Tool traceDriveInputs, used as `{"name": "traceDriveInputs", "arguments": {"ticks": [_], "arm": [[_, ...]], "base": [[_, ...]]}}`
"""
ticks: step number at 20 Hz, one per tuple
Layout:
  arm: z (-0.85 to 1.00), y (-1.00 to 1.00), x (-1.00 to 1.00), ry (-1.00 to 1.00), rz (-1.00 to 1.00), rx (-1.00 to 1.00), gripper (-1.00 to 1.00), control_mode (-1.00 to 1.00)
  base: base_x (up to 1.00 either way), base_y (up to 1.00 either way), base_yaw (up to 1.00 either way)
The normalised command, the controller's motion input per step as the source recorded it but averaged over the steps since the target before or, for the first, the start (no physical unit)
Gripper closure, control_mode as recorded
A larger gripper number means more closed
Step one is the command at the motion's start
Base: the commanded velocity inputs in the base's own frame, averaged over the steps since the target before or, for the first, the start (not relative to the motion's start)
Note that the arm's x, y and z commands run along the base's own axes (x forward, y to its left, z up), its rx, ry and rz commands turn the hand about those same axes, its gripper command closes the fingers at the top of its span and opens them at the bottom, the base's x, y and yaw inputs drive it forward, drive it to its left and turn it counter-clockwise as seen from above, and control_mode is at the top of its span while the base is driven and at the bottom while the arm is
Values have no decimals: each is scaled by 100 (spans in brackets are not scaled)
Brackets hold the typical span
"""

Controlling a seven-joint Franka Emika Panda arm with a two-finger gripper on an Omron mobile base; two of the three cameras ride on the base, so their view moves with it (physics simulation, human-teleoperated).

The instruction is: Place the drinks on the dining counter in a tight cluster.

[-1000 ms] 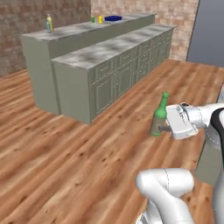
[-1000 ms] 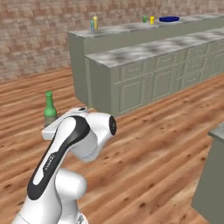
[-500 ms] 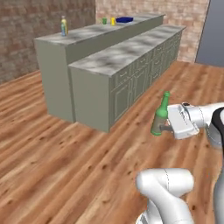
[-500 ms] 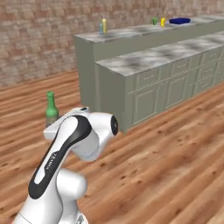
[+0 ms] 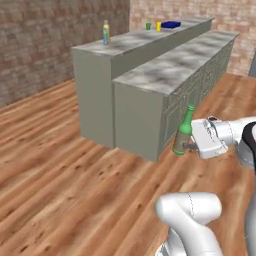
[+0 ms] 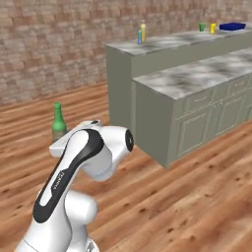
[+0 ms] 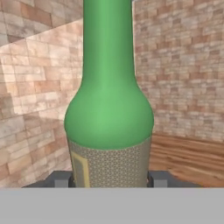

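Green bottle (image 5: 183, 134) is held upright in the hand (image 5: 192, 145). Yellow bottle (image 5: 106, 32) and blue bottle (image 6: 140, 36) are seen on the far counter (image 5: 130, 45).

We see uneven, bright rendered light with no glare and only faint shadows on the floor (image 5: 75, 165); textures look soft and slightly blurred, coarsest in the hand view.

Green glass bottle (image 7: 109, 109), grey-patterned label

Marble counter (image 5: 165, 67) veined grey-white on grey-green base; floor (image 5: 65, 170) warm wood planks; far wall (image 6: 59, 44) brown brick.
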Motion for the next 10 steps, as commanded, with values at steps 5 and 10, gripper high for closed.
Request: {"name": "traceDriveInputs", "arguments": {"ticks": [5, 10], "arm": [[0, 0, 0, 0, 0, 0, 100, 100], [0, 0, 0, 0, 0, 0, 100, 100]], "base": [[100, 100, -1], [100, 100, -24]]}}
